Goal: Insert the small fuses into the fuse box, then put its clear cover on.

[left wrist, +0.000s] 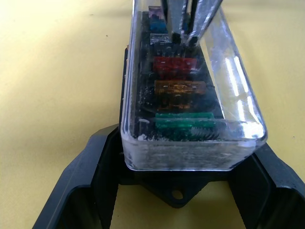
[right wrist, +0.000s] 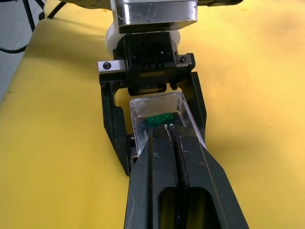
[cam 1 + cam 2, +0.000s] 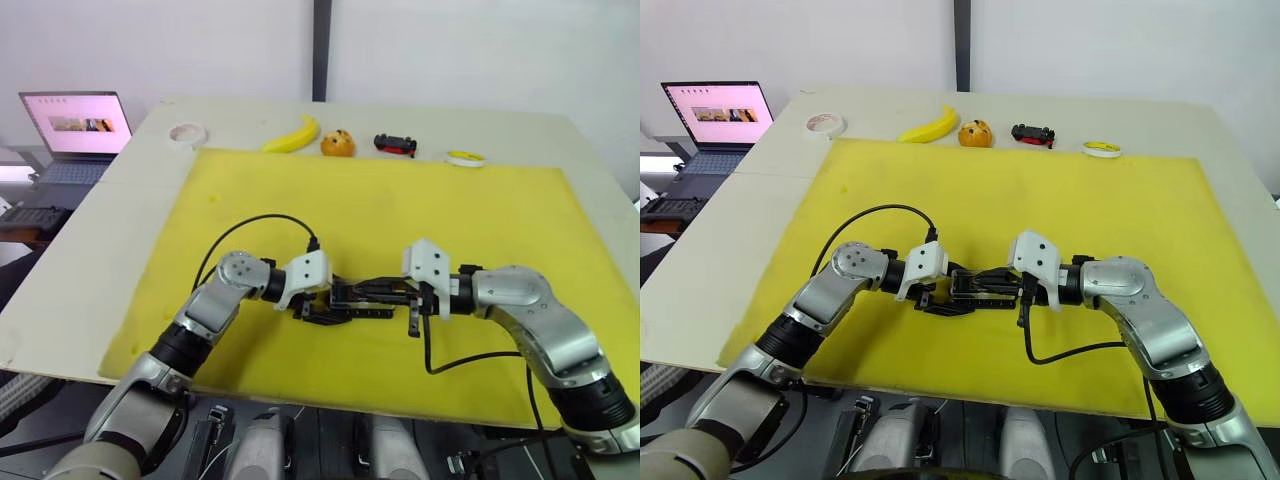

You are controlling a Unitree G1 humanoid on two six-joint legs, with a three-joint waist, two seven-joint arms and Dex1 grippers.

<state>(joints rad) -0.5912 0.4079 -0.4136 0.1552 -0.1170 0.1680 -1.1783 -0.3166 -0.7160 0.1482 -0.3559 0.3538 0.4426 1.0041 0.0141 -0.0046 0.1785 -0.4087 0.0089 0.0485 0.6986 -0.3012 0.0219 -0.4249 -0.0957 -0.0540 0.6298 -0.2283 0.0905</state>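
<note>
The black fuse box (image 3: pixel 358 298) lies mid-mat between my two grippers, with the clear cover (image 1: pixel 238 95) sitting over it. Through the cover I see the small fuses in a row: green (image 1: pixel 185 125), orange (image 1: pixel 180 88), red (image 1: pixel 174 64), teal (image 1: pixel 157 26) and purple (image 1: pixel 155 10). My left gripper (image 3: pixel 325 300) straddles the box's left end, its fingers (image 1: pixel 81 181) close against both sides. My right gripper (image 2: pixel 170 128) is shut, its tips resting on top of the cover near the green fuse.
The yellow mat (image 3: pixel 400 200) covers most of the table. Along its far edge lie a white tape roll (image 3: pixel 187 133), a banana (image 3: pixel 292 135), an orange fruit (image 3: pixel 337 144), a black-and-red toy car (image 3: pixel 395 145) and a small yellow ring (image 3: pixel 465 158). A laptop (image 3: pixel 78 125) stands far left.
</note>
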